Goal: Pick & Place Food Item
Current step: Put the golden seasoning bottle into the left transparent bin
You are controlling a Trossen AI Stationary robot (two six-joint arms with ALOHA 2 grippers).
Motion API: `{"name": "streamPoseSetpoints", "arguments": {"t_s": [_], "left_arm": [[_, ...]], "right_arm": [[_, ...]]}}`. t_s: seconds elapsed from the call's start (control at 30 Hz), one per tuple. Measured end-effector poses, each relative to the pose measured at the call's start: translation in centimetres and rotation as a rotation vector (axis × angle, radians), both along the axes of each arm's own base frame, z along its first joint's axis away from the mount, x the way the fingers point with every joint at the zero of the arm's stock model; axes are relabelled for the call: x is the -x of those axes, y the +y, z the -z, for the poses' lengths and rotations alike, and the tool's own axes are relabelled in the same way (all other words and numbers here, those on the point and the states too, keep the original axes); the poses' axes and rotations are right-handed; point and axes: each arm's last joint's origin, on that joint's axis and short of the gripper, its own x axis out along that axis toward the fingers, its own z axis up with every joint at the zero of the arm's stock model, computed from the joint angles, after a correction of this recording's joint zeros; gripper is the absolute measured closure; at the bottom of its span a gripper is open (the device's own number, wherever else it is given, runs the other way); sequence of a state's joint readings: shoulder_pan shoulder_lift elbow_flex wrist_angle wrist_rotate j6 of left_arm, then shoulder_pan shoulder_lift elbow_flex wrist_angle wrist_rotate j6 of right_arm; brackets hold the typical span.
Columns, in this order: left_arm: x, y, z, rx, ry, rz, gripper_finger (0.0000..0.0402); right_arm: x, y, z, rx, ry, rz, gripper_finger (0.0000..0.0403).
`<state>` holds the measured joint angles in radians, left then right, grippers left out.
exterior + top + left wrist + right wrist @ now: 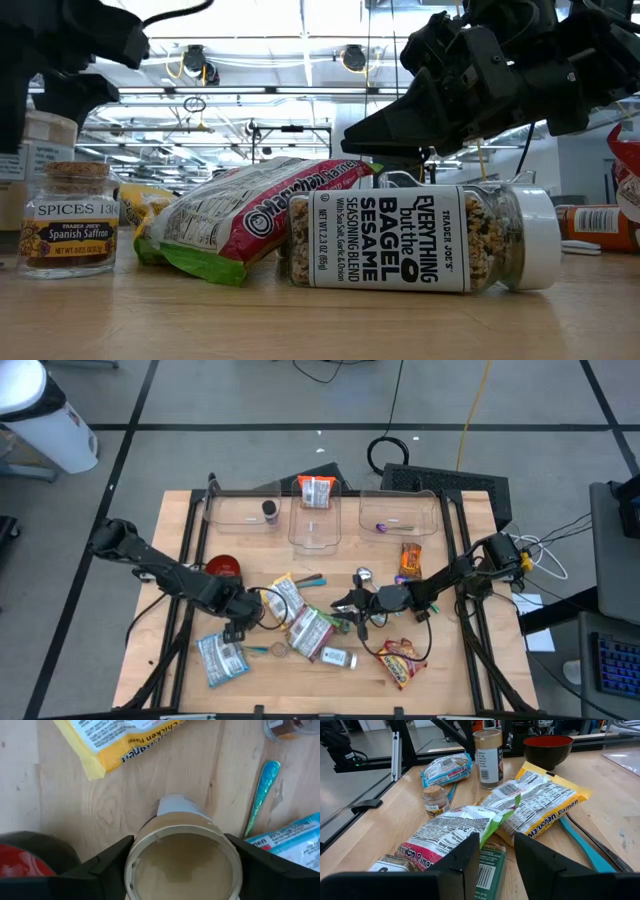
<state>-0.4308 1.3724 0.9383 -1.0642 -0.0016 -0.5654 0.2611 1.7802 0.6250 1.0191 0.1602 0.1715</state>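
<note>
The left gripper [182, 865] stood over an upright jar [183, 862] with a tan lid, its 2 fingers [102, 862] spread on either side of the lid; they gripped it. The jar stood on the wooden table [180, 660] just beside a red bowl [548, 747], near a yellow ramen packet [545, 805] and a teal spoon [261, 790]. The right gripper [495, 862] hovered low near the table's middle, fingers parted with nothing between them, above a green-edged snack bag [455, 832]. Near the front edge lay a bagel seasoning bottle [420, 240] on its side, with a small saffron jar [68, 220] upright well apart from it.
</note>
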Motion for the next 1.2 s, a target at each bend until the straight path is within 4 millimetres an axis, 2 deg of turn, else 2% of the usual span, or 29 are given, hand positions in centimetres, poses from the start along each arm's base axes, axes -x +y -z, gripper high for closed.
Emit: {"name": "streamPoseSetpoints", "arguments": {"t_s": [0.13,0.27,0.5,0.63,0.8,0.93,1.07,1.2], "left_arm": [[-0.4,0.7,-0.7,0.028,0.026,0.008,0.0127],[-0.8,1.4,-2.7,0.024,0.031,0.033,0.0127],[-1.5,2.7,-8.4,-0.045,-0.033,0.073,0.0122],[-1.5,4.1,-12.0,-0.105,-0.077,0.1,0.0125],[-1.4,7.2,-16.2,-0.188,-0.174,0.075,0.0125],[-1.1,10.2,-18.8,-0.231,-0.25,0.036,0.012],[-0.4,13.4,-20.3,-0.279,-0.286,-0.025,0.0125],[0.4,16.8,-20.8,-0.329,-0.289,-0.107,0.0125]], "right_arm": [[0.0,0.0,0.0,0.0,0.0,0.0,0.0289],[0.0,0.0,0.0,0.0,0.0,0.0,0.0289],[0.0,0.0,0.0,0.0,0.0,0.0,0.0289],[0.0,0.0,0.0,0.0,0.0,0.0,0.0289],[0.0,0.0,0.0,0.0,-0.001,0.0,0.0289],[0.0,0.0,0.0,0.0,-0.001,0.0,0.0289],[0.0,0.0,0.0,0.0,-0.001,0.0,0.0289],[0.0,0.0,0.0,0.0,0.0,-0.003,0.0289]]}}
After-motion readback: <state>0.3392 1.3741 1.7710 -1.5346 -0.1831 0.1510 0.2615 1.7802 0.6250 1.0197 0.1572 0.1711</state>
